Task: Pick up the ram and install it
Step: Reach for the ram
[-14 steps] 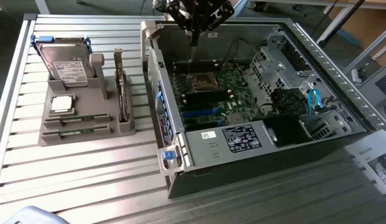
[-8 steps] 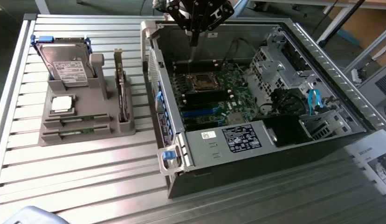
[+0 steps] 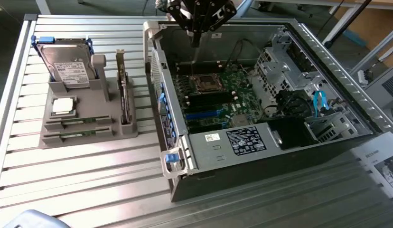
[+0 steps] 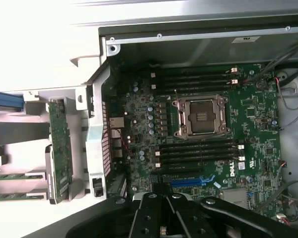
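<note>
Two green ram sticks (image 3: 78, 124) lie flat in the front slots of a grey holder (image 3: 101, 71) on the table at the exterior view's left; their ends (image 4: 15, 175) show in the wrist view. My gripper (image 3: 195, 42) hangs above the open computer case, over the far part of the motherboard (image 3: 225, 102), well apart from the ram. Its black fingers (image 4: 154, 203) meet, shut, with nothing between them (image 4: 163, 193). Below lie the open processor socket (image 4: 201, 116) and rows of dark memory slots (image 4: 196, 148) on both sides of it.
The holder also carries an upright hard drive (image 3: 67, 64), a square silver processor chip (image 3: 62, 105) and an upright card with a metal bracket (image 3: 124, 95). The case wall (image 3: 160, 71) stands between holder and motherboard. Drive cages and cables (image 3: 320, 102) fill the case's right side.
</note>
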`<state>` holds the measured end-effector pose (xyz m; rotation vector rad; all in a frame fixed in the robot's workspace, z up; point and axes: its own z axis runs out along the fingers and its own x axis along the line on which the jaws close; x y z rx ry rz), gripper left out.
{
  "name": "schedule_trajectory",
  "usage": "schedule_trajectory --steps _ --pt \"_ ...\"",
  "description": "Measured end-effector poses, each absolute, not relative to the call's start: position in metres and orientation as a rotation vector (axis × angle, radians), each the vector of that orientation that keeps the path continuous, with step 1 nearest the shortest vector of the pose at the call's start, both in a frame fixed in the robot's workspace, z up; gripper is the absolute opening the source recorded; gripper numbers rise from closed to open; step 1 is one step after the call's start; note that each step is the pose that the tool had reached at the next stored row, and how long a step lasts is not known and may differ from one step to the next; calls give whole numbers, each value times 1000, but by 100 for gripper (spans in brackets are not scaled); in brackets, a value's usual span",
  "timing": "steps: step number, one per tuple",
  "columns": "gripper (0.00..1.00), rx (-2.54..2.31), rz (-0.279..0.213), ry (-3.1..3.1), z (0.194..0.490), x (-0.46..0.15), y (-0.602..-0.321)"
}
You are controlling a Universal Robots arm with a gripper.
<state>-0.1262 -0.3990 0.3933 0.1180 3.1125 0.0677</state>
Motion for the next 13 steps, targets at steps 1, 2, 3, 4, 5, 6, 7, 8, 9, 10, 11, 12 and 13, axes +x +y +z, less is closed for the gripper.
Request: schedule_trajectory --steps 1,2,3,4,5,6,7,8,9,10,11,12,13 --pt "10 118 68 3112 393 -127 -399" --pt "10 118 68 3113 393 -128 -399" --pt "10 118 68 3113 393 -129 -399" --pt "10 118 68 3113 393 -130 -399" --pt "10 118 68 3113 393 -131 -399" --pt "10 118 68 3112 393 -132 -399" --pt "10 118 68 3112 393 -135 -399" --pt "10 118 68 3112 393 -137 -399" --pt "10 118 68 3113 393 -139 -399" --pt "10 118 68 3113 393 -140 -399" --pt "10 118 68 3113 393 -142 -399" --pt "10 118 68 3113 393 -144 -399" --pt "10 118 68 3113 393 -145 -399"
